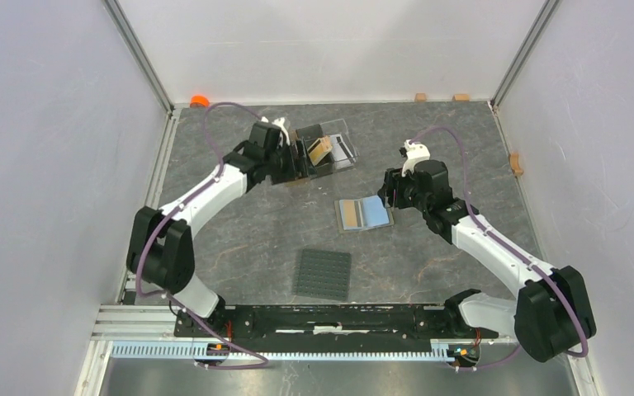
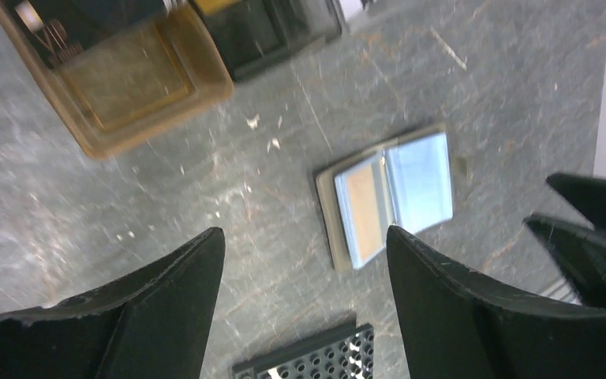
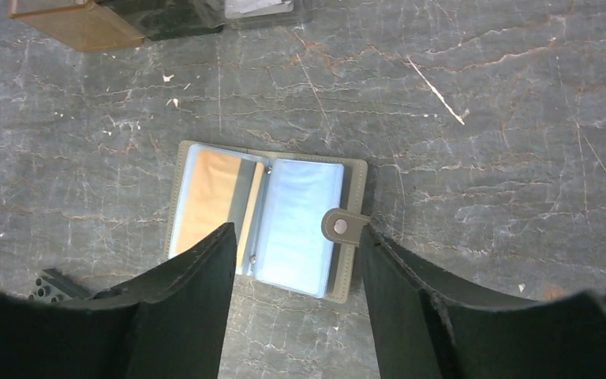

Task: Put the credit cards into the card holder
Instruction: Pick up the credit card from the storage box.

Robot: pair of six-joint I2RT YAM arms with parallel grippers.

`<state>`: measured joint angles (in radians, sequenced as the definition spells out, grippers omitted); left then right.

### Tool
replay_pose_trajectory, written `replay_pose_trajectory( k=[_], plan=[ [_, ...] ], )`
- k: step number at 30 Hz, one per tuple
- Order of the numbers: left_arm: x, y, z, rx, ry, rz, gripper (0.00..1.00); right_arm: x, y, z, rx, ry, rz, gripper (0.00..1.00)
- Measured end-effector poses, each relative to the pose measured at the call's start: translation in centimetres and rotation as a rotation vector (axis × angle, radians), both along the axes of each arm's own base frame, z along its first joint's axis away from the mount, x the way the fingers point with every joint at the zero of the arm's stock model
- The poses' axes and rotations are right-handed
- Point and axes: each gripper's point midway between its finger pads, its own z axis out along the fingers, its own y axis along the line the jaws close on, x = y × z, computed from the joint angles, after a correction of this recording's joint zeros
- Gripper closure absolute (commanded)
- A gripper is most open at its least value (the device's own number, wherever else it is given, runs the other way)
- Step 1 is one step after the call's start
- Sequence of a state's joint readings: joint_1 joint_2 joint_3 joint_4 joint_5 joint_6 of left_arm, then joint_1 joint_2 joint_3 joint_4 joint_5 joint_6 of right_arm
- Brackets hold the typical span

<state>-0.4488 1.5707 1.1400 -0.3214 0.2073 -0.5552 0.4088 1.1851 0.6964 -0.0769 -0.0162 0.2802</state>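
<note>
The card holder (image 1: 363,214) lies open on the table, bluish pockets up and snap tab (image 3: 342,225) folded over its right edge. An orange-tan card (image 3: 209,197) shows inside its left pocket. My right gripper (image 3: 298,230) hovers well above the holder's right end, open and empty. A gold-orange card (image 1: 320,149) leans in the clear stand (image 1: 336,151), with a black card (image 2: 272,31) beside it and a white one (image 3: 256,6) further along. My left gripper (image 2: 306,237) is next to the stand, open, with nothing between its fingers.
A dark grey studded mat (image 1: 323,274) lies in front of the holder, nearer the arm bases. Grey walls enclose the table on three sides. An orange object (image 1: 199,101) and small wooden blocks (image 1: 420,96) sit along the far edge.
</note>
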Motion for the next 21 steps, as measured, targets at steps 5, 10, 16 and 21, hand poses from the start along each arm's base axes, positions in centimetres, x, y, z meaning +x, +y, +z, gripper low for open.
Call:
replay_pose_trajectory(
  k=[5, 10, 16, 21],
  plan=[
    [4.2, 0.5, 1.7, 0.035, -0.017, 0.038, 0.18, -0.1, 0.7, 0.2, 0.021, 0.002, 0.035, 0.3],
    [7.5, 1.2, 0.4, 0.131, 0.006, 0.085, 0.19, -0.4, 1.2, 0.5, 0.041, -0.001, 0.064, 0.26],
    [11.3, 1.6, -1.6, 0.236, 0.026, 0.127, 0.2, -1.2, 1.3, 0.9, 0.056, -0.022, 0.09, 0.23],
    [12.6, 2.4, -4.1, 0.292, 0.073, 0.145, 0.25, -1.8, 1.3, 0.3, 0.052, -0.015, 0.107, 0.23]
  ],
)
